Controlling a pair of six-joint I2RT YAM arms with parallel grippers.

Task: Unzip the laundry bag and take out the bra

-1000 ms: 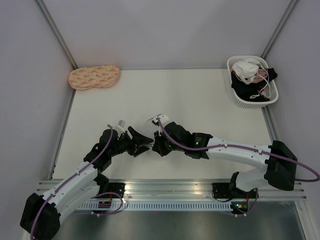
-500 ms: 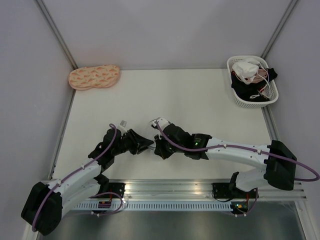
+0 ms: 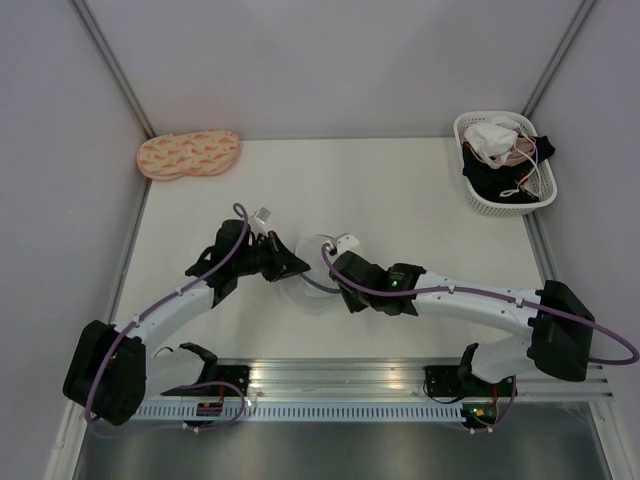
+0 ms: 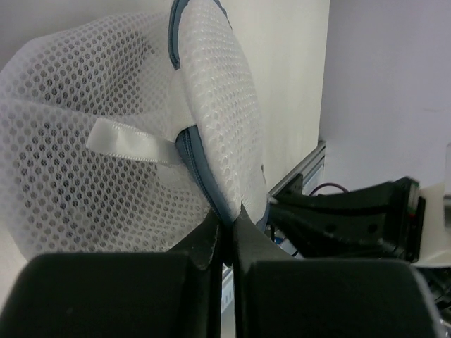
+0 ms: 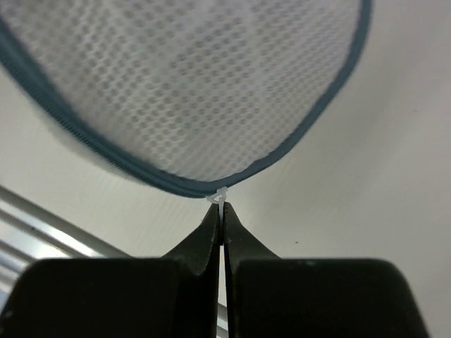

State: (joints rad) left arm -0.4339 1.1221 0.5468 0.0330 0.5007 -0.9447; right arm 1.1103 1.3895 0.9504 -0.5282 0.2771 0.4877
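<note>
We see the left gripper [image 4: 225, 224] with its fingers pressed together on the blue rim [image 4: 202, 174] of the laundry bag [image 3: 310, 285]. The right gripper [image 5: 222, 210] pinches the small white zip pull [image 5: 219, 196] at the bag's edge. The bag sits mid-table [image 3: 400, 190] near the front, between both grippers. The basket [image 3: 497, 208] and the peach pad [image 3: 188, 154] lie well apart at the far corners.
</note>
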